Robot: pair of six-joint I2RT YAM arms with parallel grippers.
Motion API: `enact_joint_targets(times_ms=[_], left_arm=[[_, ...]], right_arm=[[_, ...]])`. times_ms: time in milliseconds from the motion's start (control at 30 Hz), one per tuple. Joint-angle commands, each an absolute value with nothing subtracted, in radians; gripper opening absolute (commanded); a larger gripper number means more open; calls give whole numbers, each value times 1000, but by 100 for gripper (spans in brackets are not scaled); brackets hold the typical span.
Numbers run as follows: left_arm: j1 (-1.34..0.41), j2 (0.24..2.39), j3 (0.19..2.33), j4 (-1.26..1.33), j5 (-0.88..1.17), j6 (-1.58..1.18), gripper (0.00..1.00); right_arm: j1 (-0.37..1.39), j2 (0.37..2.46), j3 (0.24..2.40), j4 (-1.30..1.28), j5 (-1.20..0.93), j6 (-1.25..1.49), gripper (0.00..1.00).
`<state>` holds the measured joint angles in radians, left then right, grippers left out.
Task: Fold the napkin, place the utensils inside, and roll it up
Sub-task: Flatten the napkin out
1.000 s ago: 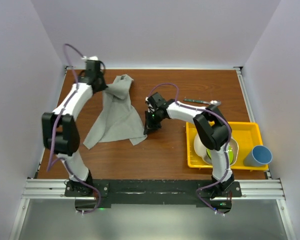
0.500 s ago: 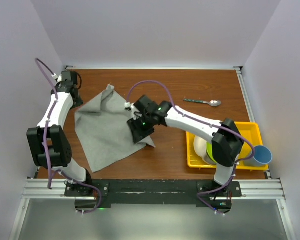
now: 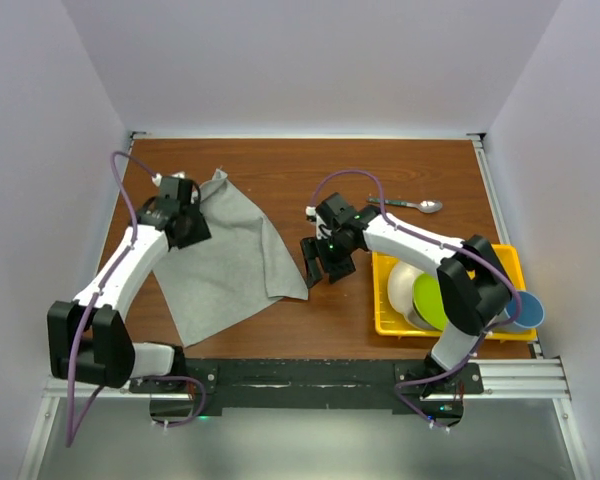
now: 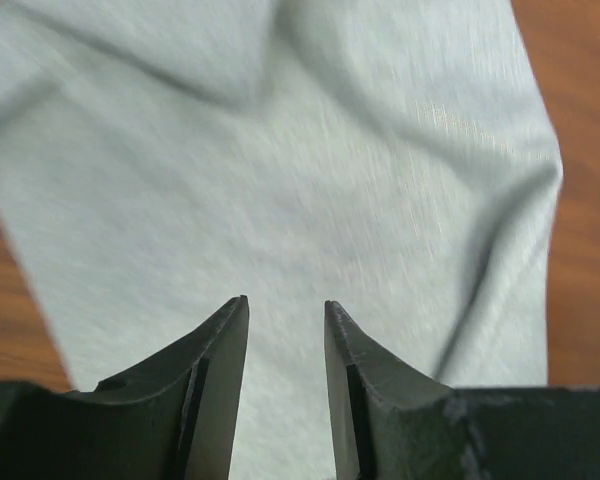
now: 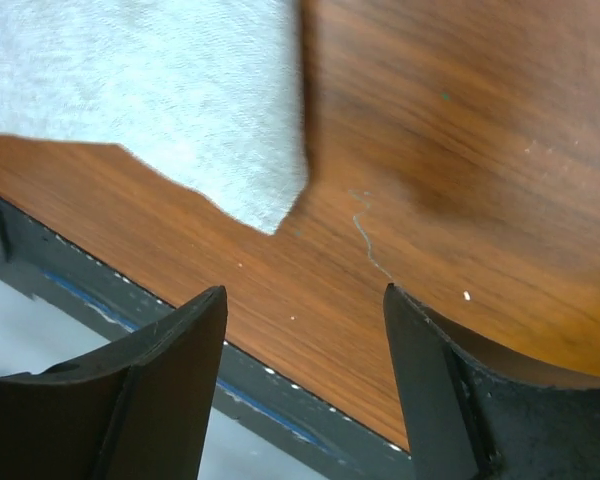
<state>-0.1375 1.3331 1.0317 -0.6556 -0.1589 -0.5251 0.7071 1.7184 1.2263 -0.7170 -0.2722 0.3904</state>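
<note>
Lying spread on the wooden table (image 3: 380, 170), left of centre, the napkin (image 3: 225, 260) is gripped by neither arm; the spoon (image 3: 412, 205) rests toward the far right. Left gripper (image 4: 285, 305) over the napkin, jaws parted, empty; right gripper (image 5: 305, 295) beside its corner, jaws wide, empty. Pale walls (image 3: 310, 60) enclose three sides

I see a plain light grey napkin (image 3: 225, 260) on my reddish-brown wood-grain counter (image 3: 380, 170), a silver spoon (image 3: 412, 205), a yellow tray (image 3: 500, 252), a lime-green bowl (image 3: 432, 300) and a blue cup (image 3: 518, 312). My left hand (image 4: 285, 320) and right hand (image 5: 305, 300) are black.
</note>
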Motion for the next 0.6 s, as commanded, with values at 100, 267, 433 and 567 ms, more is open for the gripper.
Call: enact_joint_targets(times_ms=[100,267,433,567], left_arm=[[-140,1284,957,-545,8,-551,69],[-138,1440,1145,-587,-76,-430,91],[-135,1630,1304,-572,-153,-368,91],[-118,1781,1449,-600,-265,-316,91]], right_arm=[[666,1741,1128,-450,-468,584,74],[667,1776,1114,-417,-476,589,77],[667,1825,1111,-396,-483,598,72],[667,1841,1118,-410,-468,592,66]])
